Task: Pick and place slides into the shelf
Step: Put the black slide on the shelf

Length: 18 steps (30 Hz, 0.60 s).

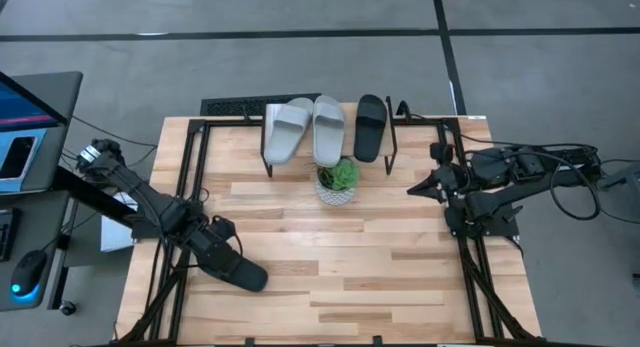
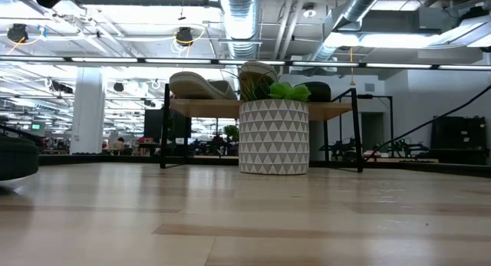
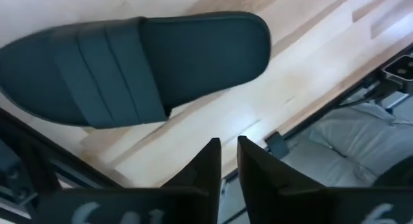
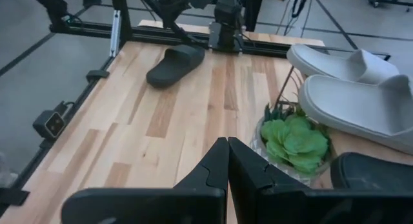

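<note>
We see the left gripper (image 1: 222, 249) low over the near left part of the table (image 1: 340, 277), its fingers (image 3: 206, 162) drawn almost together with only a thin gap and nothing between them. Just ahead of its tips lies a black slide (image 1: 243, 274), flat on the wood, sole down, near the table's left edge; in the left wrist view this slide (image 3: 129, 62) fills the space just beyond the fingertips, close to them but not gripped. The right gripper (image 1: 418, 187) waits at the right edge of the table, its fingers (image 4: 216, 162) pressed closed and empty, pointing toward the middle. Ahead of it stands a patterned white pot with a green plant (image 1: 337, 179), and just beyond that pot is the shelf (image 1: 268, 117) at the far edge. On the shelf's plank rest two light grey slides (image 1: 288, 130) (image 1: 328, 129) side by side, with a second black slide (image 1: 370, 127) to their right. From table height, the pot (image 2: 274, 136) stands in front of the shelf (image 2: 337, 110).
</note>
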Available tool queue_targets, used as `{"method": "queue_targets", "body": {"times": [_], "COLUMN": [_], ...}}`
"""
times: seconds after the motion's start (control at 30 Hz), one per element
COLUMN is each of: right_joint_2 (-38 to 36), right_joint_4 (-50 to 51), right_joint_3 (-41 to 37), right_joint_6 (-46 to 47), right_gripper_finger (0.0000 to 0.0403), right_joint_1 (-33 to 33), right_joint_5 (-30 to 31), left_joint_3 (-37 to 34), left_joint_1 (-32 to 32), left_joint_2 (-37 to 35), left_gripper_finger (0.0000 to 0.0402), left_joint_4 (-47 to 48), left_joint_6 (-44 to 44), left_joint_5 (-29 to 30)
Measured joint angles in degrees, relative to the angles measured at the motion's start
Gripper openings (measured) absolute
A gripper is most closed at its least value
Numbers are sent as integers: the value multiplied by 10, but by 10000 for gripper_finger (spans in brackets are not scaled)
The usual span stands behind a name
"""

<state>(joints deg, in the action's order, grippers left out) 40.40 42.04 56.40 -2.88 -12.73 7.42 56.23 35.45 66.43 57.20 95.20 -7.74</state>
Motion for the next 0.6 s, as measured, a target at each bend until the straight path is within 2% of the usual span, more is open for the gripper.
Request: {"method": "queue_targets", "body": {"times": [0.33,0.6], "right_joint_2": [1,1], "right_joint_4": [17,48], "right_joint_3": [0,0], "right_joint_6": [44,70], "right_gripper_finger": [0,0], "right_joint_1": [0,0], "right_joint_5": [5,17], "left_joint_3": [-2,-2], "left_joint_1": [23,54], "left_joint_2": [2,2], "left_gripper_finger": [76,82], "left_joint_4": [41,64], "left_joint_6": [1,0], "left_joint_5": [25,35]}}
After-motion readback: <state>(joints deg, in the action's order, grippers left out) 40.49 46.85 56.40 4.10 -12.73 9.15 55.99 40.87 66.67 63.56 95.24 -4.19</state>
